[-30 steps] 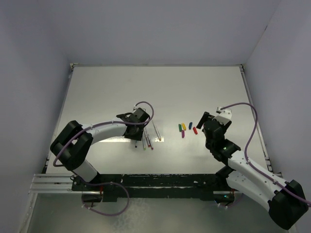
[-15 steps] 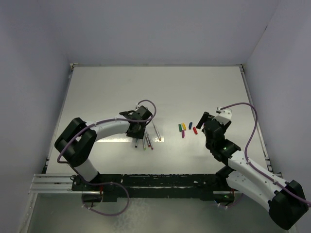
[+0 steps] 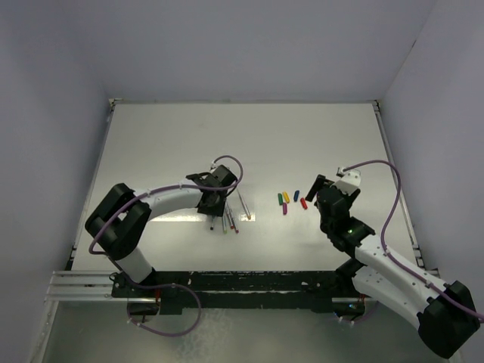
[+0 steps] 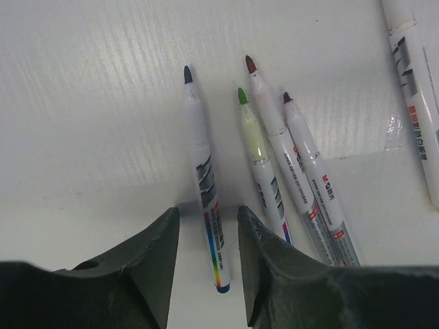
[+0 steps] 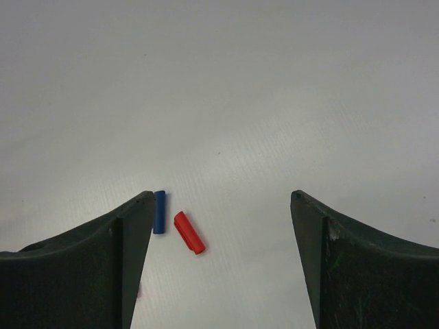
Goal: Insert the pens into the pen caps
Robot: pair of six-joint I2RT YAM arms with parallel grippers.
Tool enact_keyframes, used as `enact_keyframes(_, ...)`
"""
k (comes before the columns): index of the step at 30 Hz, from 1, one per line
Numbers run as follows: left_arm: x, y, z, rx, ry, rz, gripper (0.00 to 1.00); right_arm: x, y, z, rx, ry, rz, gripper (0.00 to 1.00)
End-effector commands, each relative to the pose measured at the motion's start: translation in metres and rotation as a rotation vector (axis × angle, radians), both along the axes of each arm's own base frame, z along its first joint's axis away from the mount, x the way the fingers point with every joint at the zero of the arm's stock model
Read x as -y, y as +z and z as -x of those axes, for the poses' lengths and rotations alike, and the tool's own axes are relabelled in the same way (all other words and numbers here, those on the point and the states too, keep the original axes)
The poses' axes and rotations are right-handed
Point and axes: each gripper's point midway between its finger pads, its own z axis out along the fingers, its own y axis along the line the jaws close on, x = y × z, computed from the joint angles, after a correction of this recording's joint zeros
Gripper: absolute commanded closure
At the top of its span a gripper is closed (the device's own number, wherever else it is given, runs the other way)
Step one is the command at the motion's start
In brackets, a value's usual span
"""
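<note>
as the arms stand: left gripper (image 4: pixel 207 214) low over the pens (image 3: pixel 246 209), right gripper (image 5: pixel 221 195) above the pen caps (image 3: pixel 303 203), all on the table (image 3: pixel 227 136).
left gripper state: jaws at a narrow gap, gripping nothing; they straddle the rear end of the dark-tipped pen (image 4: pixel 201 171), with a sliver of table on each side.
other pens: green-tipped pen (image 4: pixel 252 140), brown-tipped pen (image 4: pixel 269 127) and purple-tipped pen (image 4: pixel 309 161) lie side by side just right of it, barrels touching, tips pointing away from the wrist; a fifth pen (image 4: pixel 411 75) lies apart at the right edge, its tip out of view.
right gripper state: jaws spread wide, nothing between them.
caps under it: blue cap (image 5: pixel 159 212) just beside the finger on the left of the wrist view; red cap (image 5: pixel 189 232) near it, apart.
remaining caps: yellow cap (image 3: pixel 280 197) and green cap (image 3: pixel 286 198) possibly touching, too small to tell; purple cap (image 3: pixel 284 209) just nearer the bases.
</note>
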Motion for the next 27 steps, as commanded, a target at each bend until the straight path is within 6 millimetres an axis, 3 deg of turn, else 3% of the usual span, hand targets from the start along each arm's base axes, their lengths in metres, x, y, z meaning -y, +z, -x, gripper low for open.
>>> enact_keyframes(1,-0.025,-0.031,0.034,-0.120,0.017,-0.079,0.57,0.003,0.021,-0.004,0.057,-0.043,-0.039,0.18)
enact_keyframes(10,-0.028,-0.039,0.045,-0.136,0.033,-0.068,0.60,0.004,0.021,-0.002,0.061,-0.043,-0.047,0.18)
enact_keyframes(27,-0.032,-0.054,0.055,-0.181,0.046,-0.096,0.83,0.006,0.022,0.002,0.046,-0.044,-0.041,0.17)
